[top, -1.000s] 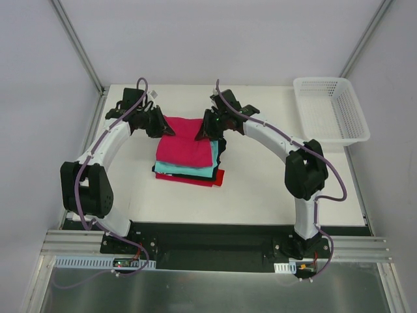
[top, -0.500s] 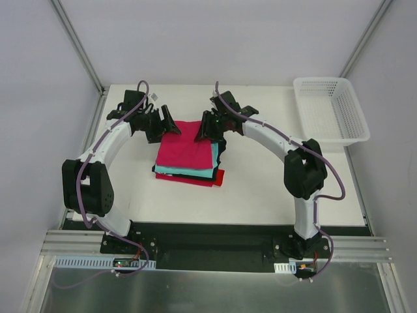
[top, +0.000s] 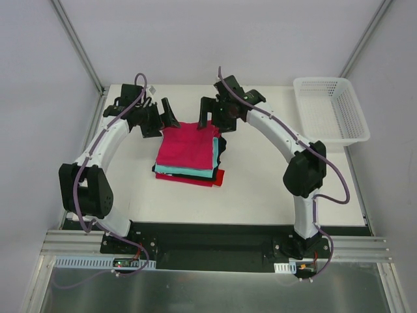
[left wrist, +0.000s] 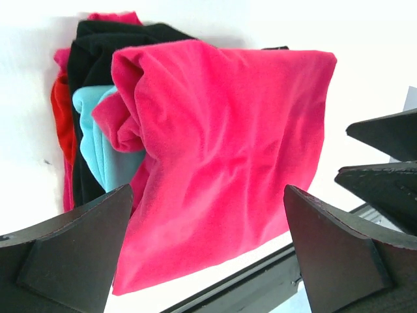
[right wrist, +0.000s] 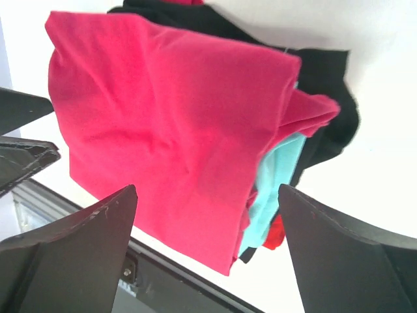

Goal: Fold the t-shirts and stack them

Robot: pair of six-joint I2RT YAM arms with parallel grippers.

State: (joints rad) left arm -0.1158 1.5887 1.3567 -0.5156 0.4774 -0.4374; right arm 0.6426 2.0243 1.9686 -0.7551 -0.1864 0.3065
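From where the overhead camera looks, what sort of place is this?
Probably a robotics test booth, not a home: a left arm and a right arm bolted to a metal rail at a white table, plain panel walls, folded t-shirts stacked as practice material.

No legible text, label, brand, number or sign on anything in view.

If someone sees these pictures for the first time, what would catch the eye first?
The bright pink t-shirt, lying folded on top of a stack of teal, black and red ones in the middle of the table. Next, the left tool and right tool, both open, at the stack's far corners. A white basket sits at the far right corner.
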